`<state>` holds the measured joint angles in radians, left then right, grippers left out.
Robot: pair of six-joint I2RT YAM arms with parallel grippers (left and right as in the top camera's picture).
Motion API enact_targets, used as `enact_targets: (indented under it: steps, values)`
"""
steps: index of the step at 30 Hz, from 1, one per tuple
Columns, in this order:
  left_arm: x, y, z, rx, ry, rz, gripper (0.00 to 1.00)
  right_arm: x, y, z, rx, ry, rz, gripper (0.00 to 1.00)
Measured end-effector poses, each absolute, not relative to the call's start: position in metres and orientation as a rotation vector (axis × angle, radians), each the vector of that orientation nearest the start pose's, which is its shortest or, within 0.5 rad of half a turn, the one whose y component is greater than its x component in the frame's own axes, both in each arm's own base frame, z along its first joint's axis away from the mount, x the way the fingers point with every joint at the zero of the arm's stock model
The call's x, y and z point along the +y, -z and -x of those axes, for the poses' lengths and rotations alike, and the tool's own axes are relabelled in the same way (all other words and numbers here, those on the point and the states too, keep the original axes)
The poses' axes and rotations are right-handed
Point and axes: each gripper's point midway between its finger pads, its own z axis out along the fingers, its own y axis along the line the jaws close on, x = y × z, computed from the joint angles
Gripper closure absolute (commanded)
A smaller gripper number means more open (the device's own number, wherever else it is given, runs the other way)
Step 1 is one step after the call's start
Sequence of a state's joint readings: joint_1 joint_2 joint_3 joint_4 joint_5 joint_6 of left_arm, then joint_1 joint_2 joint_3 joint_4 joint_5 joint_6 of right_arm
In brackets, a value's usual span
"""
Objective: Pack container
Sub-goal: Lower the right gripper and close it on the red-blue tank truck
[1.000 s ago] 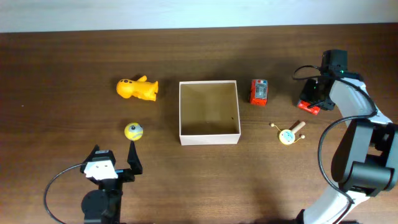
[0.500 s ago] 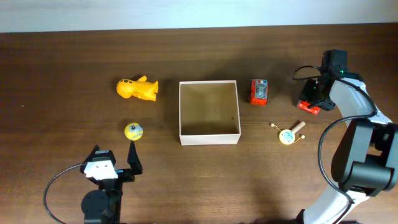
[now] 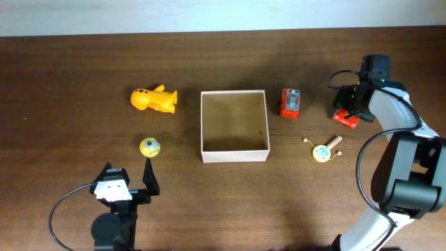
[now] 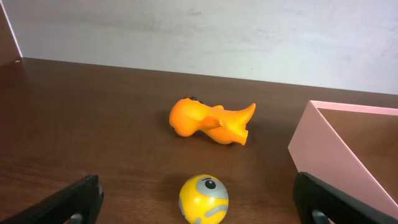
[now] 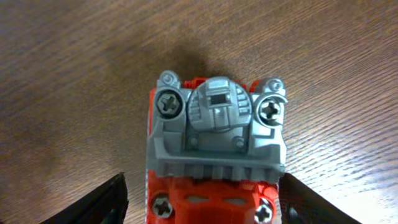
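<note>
The container (image 3: 235,156), a square white-walled box with a tan floor, stands mid-table with nothing in it; its wall (image 4: 323,146) shows at the right of the left wrist view. My right gripper (image 3: 350,106) (image 5: 208,205) is open and straddles a red and grey toy (image 3: 346,118) (image 5: 216,143) that rests on the table. Its jaws stand on either side of the toy and do not clamp it. My left gripper (image 3: 129,174) (image 4: 200,208) is wide open near the front edge. A yellow ball toy (image 3: 149,146) (image 4: 203,198) lies just ahead of it.
An orange duck-like toy (image 3: 155,100) (image 4: 211,121) lies left of the container. A small red toy (image 3: 290,102) sits to the container's right. A round yellow toy with a wooden stick (image 3: 323,150) lies nearer the front right. The table's far edge meets a white wall.
My right gripper's jaws have spread apart from the red and grey toy, which stays on the table. The left arm has not moved.
</note>
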<state>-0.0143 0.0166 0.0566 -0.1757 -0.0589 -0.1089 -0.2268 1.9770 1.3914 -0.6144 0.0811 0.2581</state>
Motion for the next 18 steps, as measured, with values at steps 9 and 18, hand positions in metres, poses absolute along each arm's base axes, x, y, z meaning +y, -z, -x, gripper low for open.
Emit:
enact_targets:
  steps: [9, 18]
  values:
    - [0.007, -0.154, -0.242, 1.702, 0.041, 0.124, 0.01, -0.115, -0.029, -0.434, 2.709, 0.112, -0.691, 0.28]
    - [0.007, -0.154, -0.242, 1.702, 0.041, 0.124, 0.01, -0.117, -0.035, -0.441, 2.682, 0.115, -0.685, 0.53]
